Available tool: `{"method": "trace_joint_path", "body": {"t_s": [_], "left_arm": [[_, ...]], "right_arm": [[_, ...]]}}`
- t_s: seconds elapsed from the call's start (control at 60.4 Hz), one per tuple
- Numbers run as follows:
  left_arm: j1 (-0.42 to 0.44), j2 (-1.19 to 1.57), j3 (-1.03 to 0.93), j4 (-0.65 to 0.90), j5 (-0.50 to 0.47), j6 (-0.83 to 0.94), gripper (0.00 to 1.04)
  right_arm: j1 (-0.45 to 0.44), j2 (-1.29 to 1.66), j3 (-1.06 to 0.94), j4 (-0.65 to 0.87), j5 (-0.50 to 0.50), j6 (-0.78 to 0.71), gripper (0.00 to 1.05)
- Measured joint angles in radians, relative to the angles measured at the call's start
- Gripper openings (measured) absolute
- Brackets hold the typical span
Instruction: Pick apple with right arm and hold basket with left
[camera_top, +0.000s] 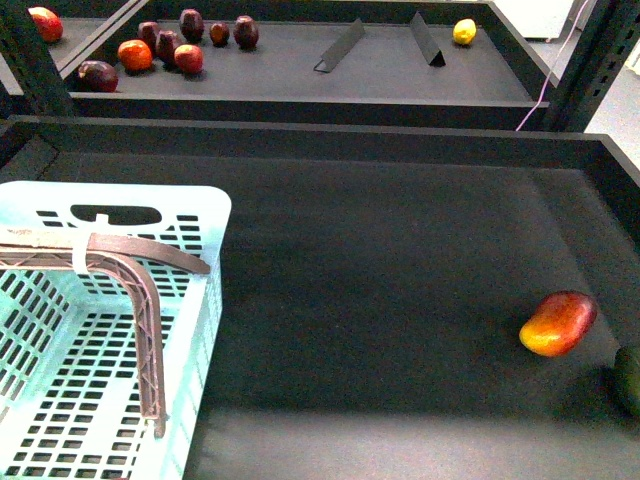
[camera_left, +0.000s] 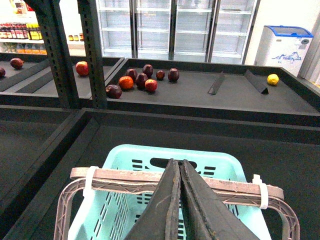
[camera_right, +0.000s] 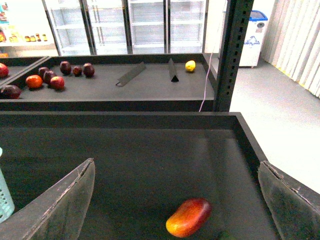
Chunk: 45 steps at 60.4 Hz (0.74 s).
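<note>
The pale aqua basket (camera_top: 205, 300), slotted plastic with a rounded rim and an oval handle cut-out, sits at the near left corner of the matte black surface (camera_top: 380, 270), and nothing lies on its visible floor. The left pincer (camera_left: 178, 200), dark grey, hangs over the basket with its 2 dark pads pressed together on nothing, while the right pincer (camera_right: 177, 200) is spread wide and empty above an oblong red-and-yellow fruit (camera_top: 558, 323) near the surface's right edge. Beside that fruit a dark green one (camera_top: 628, 380) meets the edge; round red fruits (camera_top: 165, 48) cluster on the far shelf, but I cannot tell which is the apple.
</note>
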<state>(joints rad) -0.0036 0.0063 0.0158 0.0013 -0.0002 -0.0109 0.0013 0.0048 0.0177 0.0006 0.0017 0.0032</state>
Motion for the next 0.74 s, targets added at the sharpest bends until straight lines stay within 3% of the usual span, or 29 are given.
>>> {"method": "trace_joint_path", "body": {"t_s": [0.05,0.248,0.447,0.513,0.745], "left_arm": [[0.000,0.000,0.000,0.000,0.000,0.000,0.06],[0.000,0.000,0.000,0.000,0.000,0.000,0.42],[0.000,0.000,0.000,0.000,0.000,0.000,0.80],[0.000,0.000,0.000,0.000,0.000,0.000,0.99],[0.000,0.000,0.000,0.000,0.000,0.002,0.97]], "right_arm": [[0.000,0.000,0.000,0.000,0.000,0.000,0.96],[0.000,0.000,0.000,0.000,0.000,0.000,0.96],[0.000,0.000,0.000,0.000,0.000,0.000,0.96],[0.000,0.000,0.000,0.000,0.000,0.000,0.96],[0.000,0.000,0.000,0.000,0.000,0.000,0.96]]}}
